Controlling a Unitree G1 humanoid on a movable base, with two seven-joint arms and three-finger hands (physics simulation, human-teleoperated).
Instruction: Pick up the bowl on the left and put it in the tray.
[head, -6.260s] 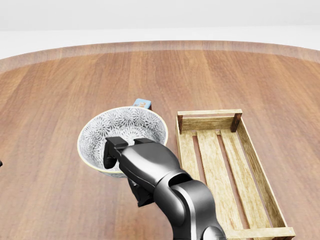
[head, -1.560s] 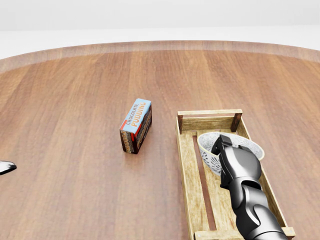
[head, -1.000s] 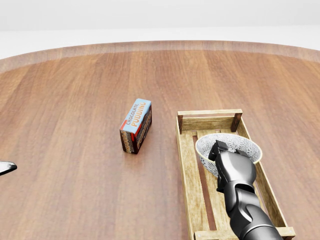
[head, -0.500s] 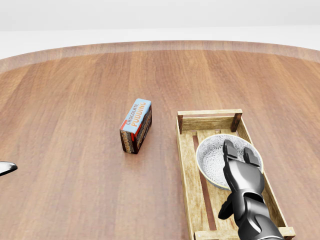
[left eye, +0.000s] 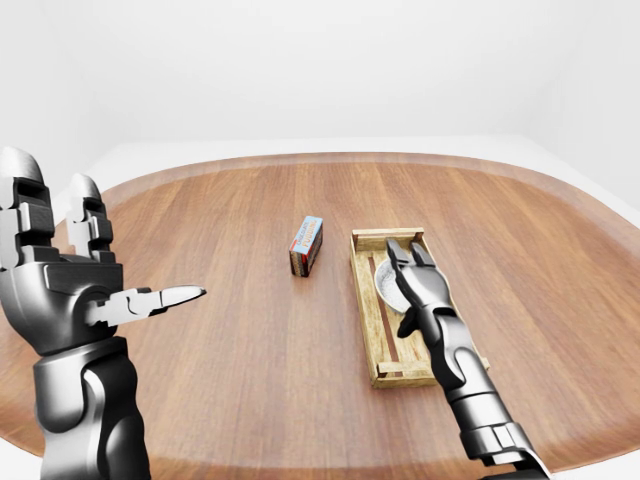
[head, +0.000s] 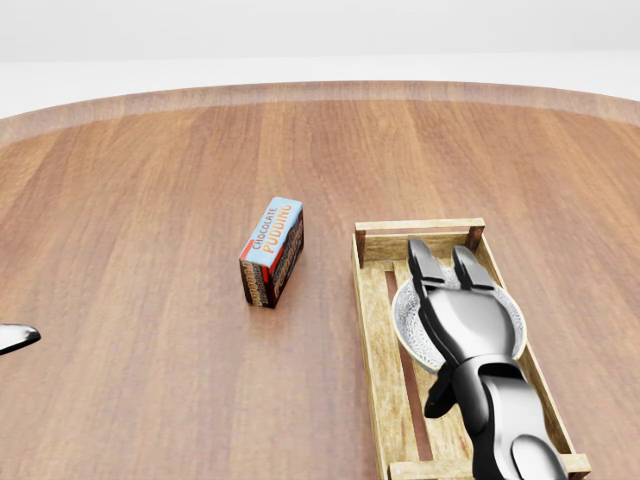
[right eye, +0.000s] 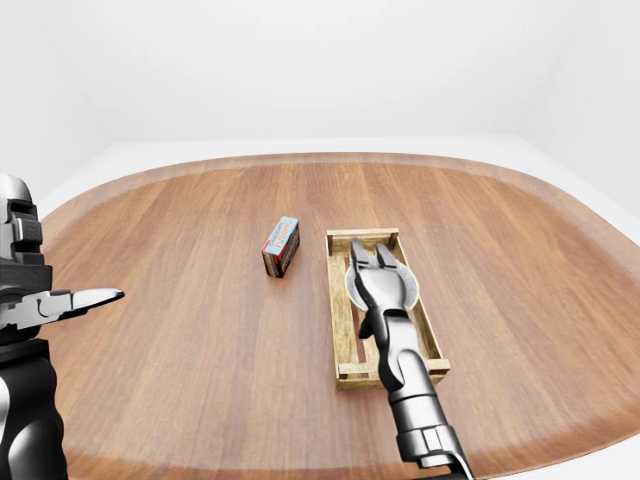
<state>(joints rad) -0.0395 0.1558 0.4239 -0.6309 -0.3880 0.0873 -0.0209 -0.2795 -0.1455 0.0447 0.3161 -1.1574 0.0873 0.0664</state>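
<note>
At the right of the head view, a slatted wooden tray lies on a round wooden table, its long sides running up the picture. A patterned bowl sits inside the tray, in its upper half, between the two long rails. The right hand is stretched out above the bowl, fingers straight and spread, closed on nothing. Whether the palm touches the bowl cannot be told.

A chocolate pudding box stands to the left of the tray, apart from it, with bare wood between them. Wide open tabletop stretches left of the box and above the tray, up to the table's curved edge.

In the left-eye view the left hand is raised at the left edge, well apart from everything. Its fingers are upright, one digit points right, and it holds nothing.

The right hand and its forearm hide most of the bowl's inside and several of the tray's lower slats. In the head view the left hand shows only as a sliver at the left edge.
</note>
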